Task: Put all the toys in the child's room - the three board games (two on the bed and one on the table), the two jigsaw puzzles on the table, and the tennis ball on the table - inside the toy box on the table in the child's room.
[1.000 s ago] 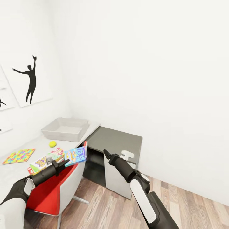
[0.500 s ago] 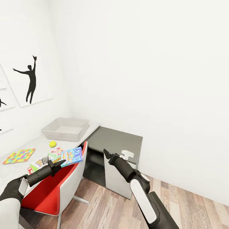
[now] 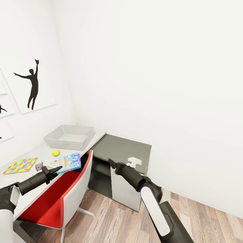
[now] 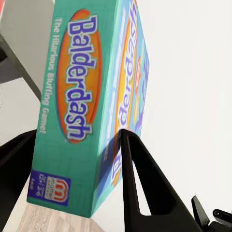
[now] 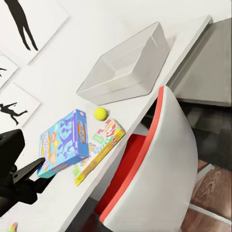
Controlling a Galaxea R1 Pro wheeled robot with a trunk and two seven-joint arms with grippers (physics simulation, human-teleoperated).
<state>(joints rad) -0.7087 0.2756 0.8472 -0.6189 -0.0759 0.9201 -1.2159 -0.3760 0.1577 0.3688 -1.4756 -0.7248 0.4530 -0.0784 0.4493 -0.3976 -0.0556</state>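
Gripping the small blue board game (image 3: 69,162) (lettered "Balderdash") by one end: left gripper (image 3: 58,168), fingers (image 4: 140,186) clamped on opposite faces, box held over the table (image 3: 30,189) edge. Toy box (image 3: 69,136) farther along the table from the held box, tennis ball (image 3: 55,153) between the two. Jigsaw puzzle (image 3: 20,165) near the wall side. Right gripper (image 3: 109,162) off the table, over the dark grey unit (image 3: 123,150); cannot tell whether open.

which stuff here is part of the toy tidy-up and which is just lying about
Part of the job:
- Balderdash game box, held in the left tool
- Skip-Bo box
- tennis ball
- jigsaw puzzle
- toy box
- table

Just lying about:
- red chair
- dark grey unit
- wall pictures
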